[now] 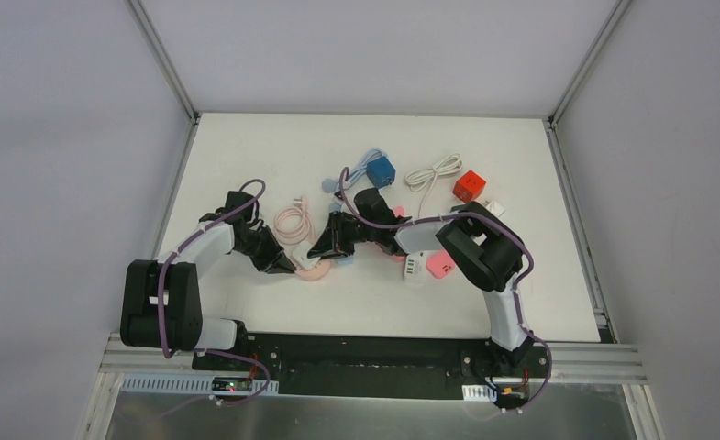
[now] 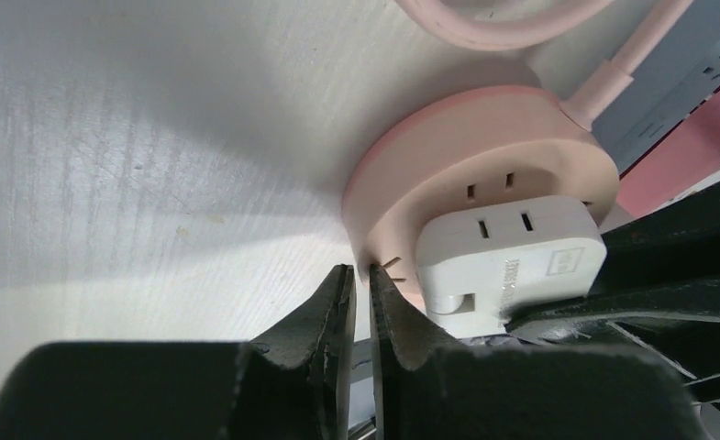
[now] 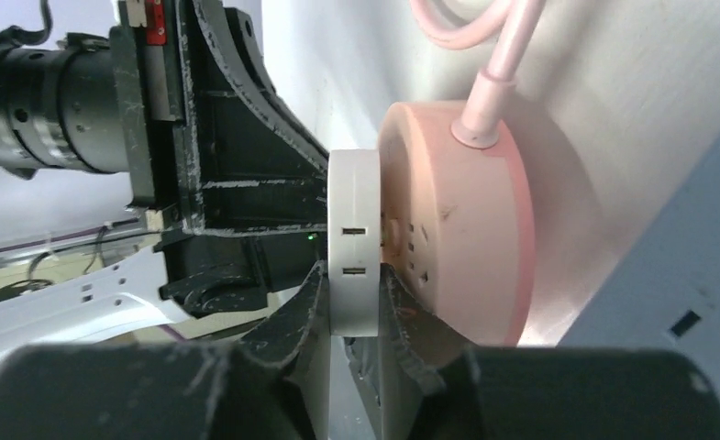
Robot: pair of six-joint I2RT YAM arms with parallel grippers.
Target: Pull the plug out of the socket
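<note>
Worktop [image 1: 246, 147], bare toward its far-left corner. Pink socket [image 3: 466, 229] lies toward the near edge, left of centre. White plug [image 3: 353, 240] sits in it, pinched by the right gripper [image 3: 351, 275]. Left gripper [image 2: 360, 275] is closed and empty, tips at the socket rim.

Black-and-white arms [image 1: 186, 293], purple cables [image 1: 519, 307], scuffed black gripper fingers [image 2: 324, 321]
</note>
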